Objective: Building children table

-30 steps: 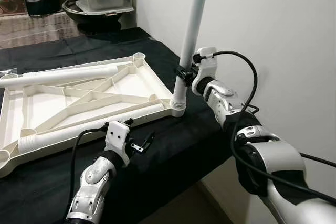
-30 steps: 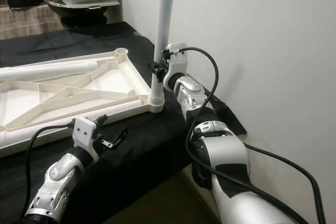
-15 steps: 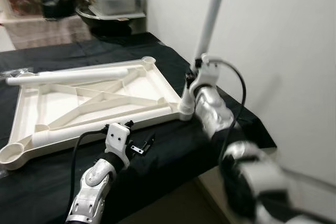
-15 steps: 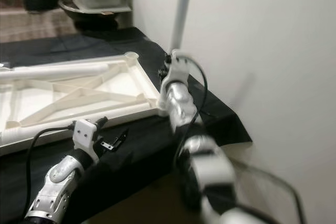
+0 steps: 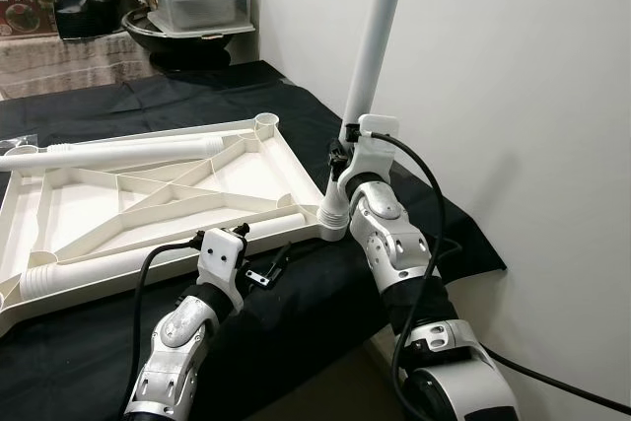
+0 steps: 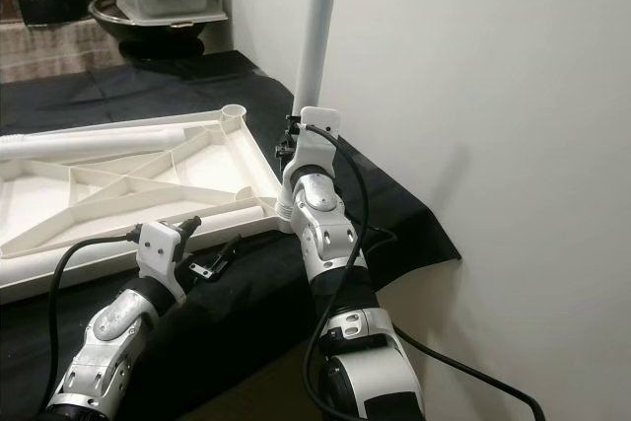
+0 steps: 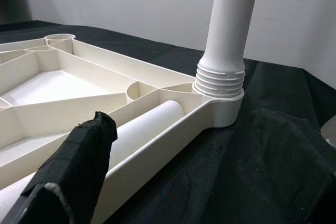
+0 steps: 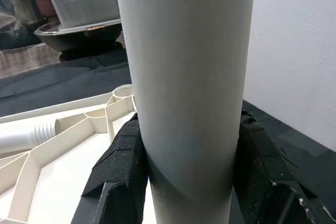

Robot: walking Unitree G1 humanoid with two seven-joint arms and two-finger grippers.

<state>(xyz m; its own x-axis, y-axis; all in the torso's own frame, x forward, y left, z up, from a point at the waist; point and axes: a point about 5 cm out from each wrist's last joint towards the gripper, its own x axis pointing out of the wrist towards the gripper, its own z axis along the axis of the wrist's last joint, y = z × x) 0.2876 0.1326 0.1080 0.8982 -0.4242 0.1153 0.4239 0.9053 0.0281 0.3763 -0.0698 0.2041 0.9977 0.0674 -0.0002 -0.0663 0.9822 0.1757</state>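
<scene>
An upturned tabletop (image 5: 148,194) lies on the cloth-covered surface (image 5: 325,283), with one leg (image 5: 370,56) standing upright in its near right corner socket, close to the wall (image 5: 513,96). Two loose legs lie inside the tabletop — one (image 5: 118,152) along its far edge, one (image 5: 168,248) along its near edge. Behind, on the left, stacked containers (image 5: 197,2) sit in a bowl (image 5: 187,36).

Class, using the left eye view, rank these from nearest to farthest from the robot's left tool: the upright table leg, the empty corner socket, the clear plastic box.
1. Upright table leg, right of the left tool.
2. Empty corner socket, farther back.
3. Clear plastic box, far back.
</scene>
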